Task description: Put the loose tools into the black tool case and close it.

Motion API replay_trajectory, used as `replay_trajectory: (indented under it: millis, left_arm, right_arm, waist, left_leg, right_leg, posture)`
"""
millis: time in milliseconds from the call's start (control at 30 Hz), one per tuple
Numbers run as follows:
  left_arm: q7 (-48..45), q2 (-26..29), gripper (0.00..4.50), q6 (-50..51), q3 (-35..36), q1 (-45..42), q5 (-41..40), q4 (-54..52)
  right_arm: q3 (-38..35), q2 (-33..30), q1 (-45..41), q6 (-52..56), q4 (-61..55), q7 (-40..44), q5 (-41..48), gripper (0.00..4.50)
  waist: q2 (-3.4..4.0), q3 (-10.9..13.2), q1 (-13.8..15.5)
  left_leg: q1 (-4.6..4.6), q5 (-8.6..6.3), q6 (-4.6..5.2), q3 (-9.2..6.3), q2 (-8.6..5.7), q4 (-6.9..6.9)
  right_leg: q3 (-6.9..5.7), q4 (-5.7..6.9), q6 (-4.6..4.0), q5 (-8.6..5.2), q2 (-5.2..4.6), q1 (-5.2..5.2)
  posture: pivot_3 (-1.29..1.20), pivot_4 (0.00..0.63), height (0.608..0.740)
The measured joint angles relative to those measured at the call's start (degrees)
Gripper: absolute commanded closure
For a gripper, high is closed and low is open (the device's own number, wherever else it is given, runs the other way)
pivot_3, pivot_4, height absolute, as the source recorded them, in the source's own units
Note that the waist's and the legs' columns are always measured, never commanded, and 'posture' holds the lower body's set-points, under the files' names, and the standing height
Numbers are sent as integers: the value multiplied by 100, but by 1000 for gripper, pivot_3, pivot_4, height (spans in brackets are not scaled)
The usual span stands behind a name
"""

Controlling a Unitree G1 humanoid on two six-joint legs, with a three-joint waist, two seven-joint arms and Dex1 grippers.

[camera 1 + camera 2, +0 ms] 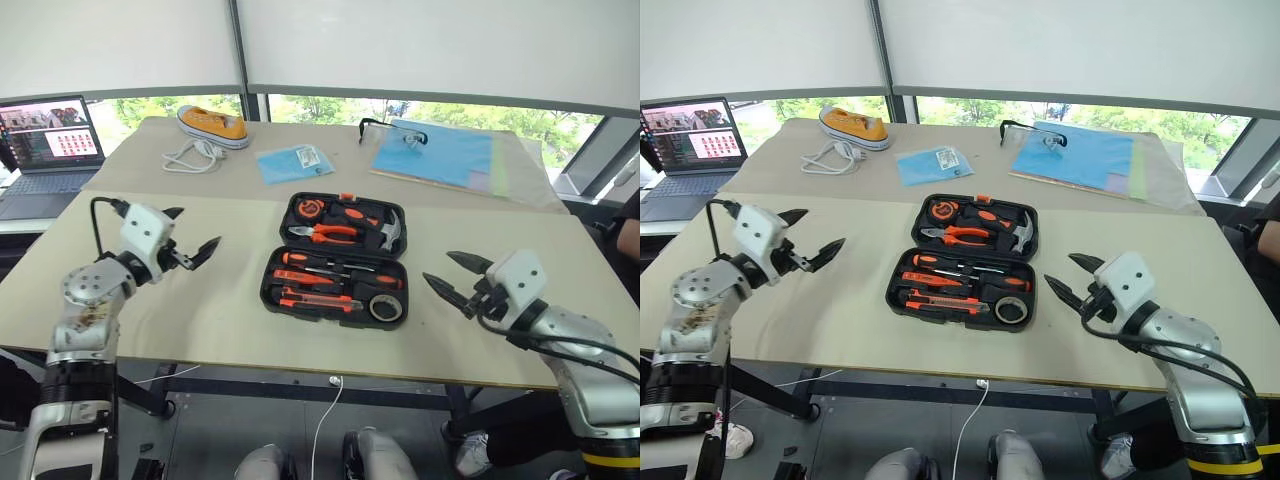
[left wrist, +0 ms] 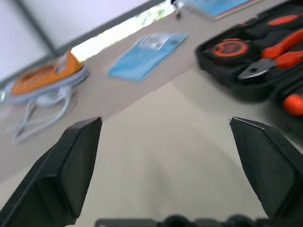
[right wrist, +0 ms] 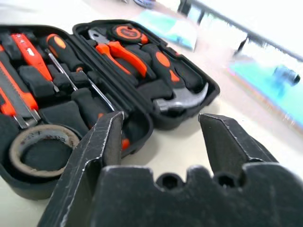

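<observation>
Left eye view: black tool case (image 1: 335, 262) lies open mid-frame, tools seated, so left tool (image 1: 192, 252) and right tool (image 1: 456, 280) flank it, both spread and empty, likely poised to close it.

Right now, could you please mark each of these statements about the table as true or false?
1. The black tool case lies open on the table. True.
2. The left end effector is shut on a screwdriver. False: it is open and holds nothing, off to the side of the case.
3. The hammer sits in the far half of the case, beside the pliers. True.
4. The tape roll lies loose on the table outside the case. False: it sits in the near half of the case.
5. The right end effector is open and apart from the case. True.
</observation>
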Motion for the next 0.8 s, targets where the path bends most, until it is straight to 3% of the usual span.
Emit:
replay_trajectory:
  millis: [233, 433, 600, 800]
  left_arm:
    - [-109, -419, 78, 1966, -531, -1262, -222, 678]
    - [-109, -1147, 78, 2584, -977, -2948, -94, 2496]
    - [183, -1711, 78, 2293, -1011, -3976, 136, 4167]
    - [725, -1932, 78, 1827, -715, -4471, 261, 5302]
  right_arm:
    - [374, 96, -1476, 2000, 565, -263, 393, 1457]
    - [689, 738, -2971, 3001, 2030, -800, 312, 1457]
    - [746, 927, -4010, 2681, 3804, -1247, -265, 1457]
    - [711, 1061, -4591, 2114, 5286, -1329, -638, 1457]
  waist:
    - [-9, 4, 57]
    - [-9, 4, -4]
    - [-9, 4, -27]
    - [-9, 5, -116]
  left_leg:
    - [-13, 0, 5, -8, -12, 2]
    - [-42, 2, 8, -6, -29, 3]
    - [-83, 3, 9, -5, -30, -4]
    - [-87, 3, 8, -5, -29, -16]
  right_leg:
    - [-17, -11, -7, -1, 17, 7]
    - [-21, -10, -48, 24, 22, -13]
    - [-34, 0, -48, 26, 27, -46]
    - [-34, -8, -47, 25, 24, -51]
  posture:
    - [0, 150, 718]
    - [0, 150, 718]
    - [0, 150, 718]
    - [0, 150, 718]
